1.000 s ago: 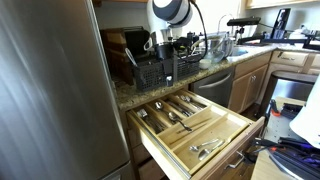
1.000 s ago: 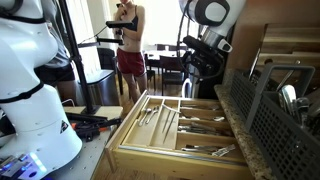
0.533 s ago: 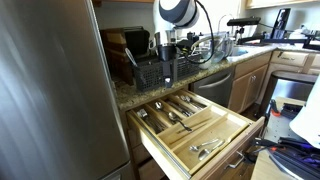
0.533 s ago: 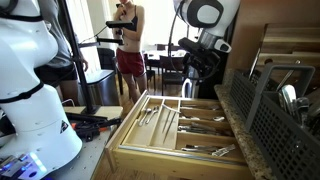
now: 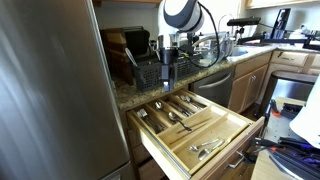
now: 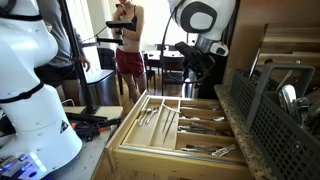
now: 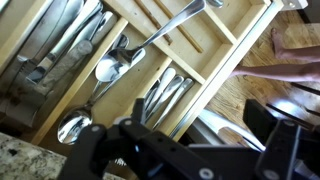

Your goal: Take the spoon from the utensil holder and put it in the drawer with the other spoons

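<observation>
The utensil holder (image 5: 150, 72) is a black grid basket on the granite counter, large in the foreground of an exterior view (image 6: 280, 125). A silvery utensil, probably the spoon (image 6: 288, 100), shows inside it. Below, the pale wooden drawer (image 5: 236, 126) (image 6: 125, 135) (image 7: 215, 35) stands pulled out. The other spoons (image 5: 160, 112) (image 7: 105, 70) lie in a compartment near its left side. My gripper (image 5: 167, 72) (image 6: 192, 85) (image 7: 190, 150) hangs in front of the holder, above the counter edge and drawer. It is open, with nothing between the fingers (image 7: 285, 140).
A stainless fridge (image 5: 50, 90) fills the left. Glass bowls (image 5: 215, 45) sit on the counter beyond the holder, above a dishwasher (image 5: 215, 85). A person (image 6: 125, 45) stands at the back and a white machine (image 6: 30, 80) is beside the drawer.
The arm has turned a little and come down slightly. The gripper stays open and empty.
</observation>
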`<state>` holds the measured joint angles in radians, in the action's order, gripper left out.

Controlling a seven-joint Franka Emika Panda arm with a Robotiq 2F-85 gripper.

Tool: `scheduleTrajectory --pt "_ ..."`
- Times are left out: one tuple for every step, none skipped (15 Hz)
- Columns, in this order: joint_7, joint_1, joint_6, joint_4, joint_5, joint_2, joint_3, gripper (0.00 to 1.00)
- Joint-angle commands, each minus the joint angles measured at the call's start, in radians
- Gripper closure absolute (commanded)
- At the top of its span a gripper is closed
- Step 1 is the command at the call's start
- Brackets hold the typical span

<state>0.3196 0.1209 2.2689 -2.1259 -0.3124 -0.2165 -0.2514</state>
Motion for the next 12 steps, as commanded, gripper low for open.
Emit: scheduleTrajectory --pt "-0.064 0.016 0.044 -0.072 -0.030 0.056 0.002 0.00" --pt "-0.075 0.017 0.043 -0.076 -0.033 0.056 0.002 0.00" --pt "-0.082 0.018 0.042 -0.079 -0.037 0.056 0.001 0.00" --pt "-0.091 0.020 0.042 -0.082 -0.041 0.057 0.001 0.00" --pt "-0.101 0.022 0.041 -0.086 -0.043 0.058 0.002 0.00" --pt "-0.110 0.023 0.039 -0.089 -0.044 0.059 0.002 0.00" --pt "-0.116 0.024 0.039 -0.092 -0.046 0.060 0.001 0.00" --pt "-0.122 0.024 0.039 -0.096 -0.049 0.060 0.001 0.00" --pt "-0.129 0.024 0.039 -0.103 -0.055 0.063 0.001 0.00" --pt "-0.136 0.024 0.039 -0.111 -0.061 0.065 0.000 0.00" --pt "-0.144 0.025 0.038 -0.120 -0.067 0.067 0.000 0.00" --pt "-0.149 0.025 0.041 -0.127 -0.072 0.068 0.000 0.00"
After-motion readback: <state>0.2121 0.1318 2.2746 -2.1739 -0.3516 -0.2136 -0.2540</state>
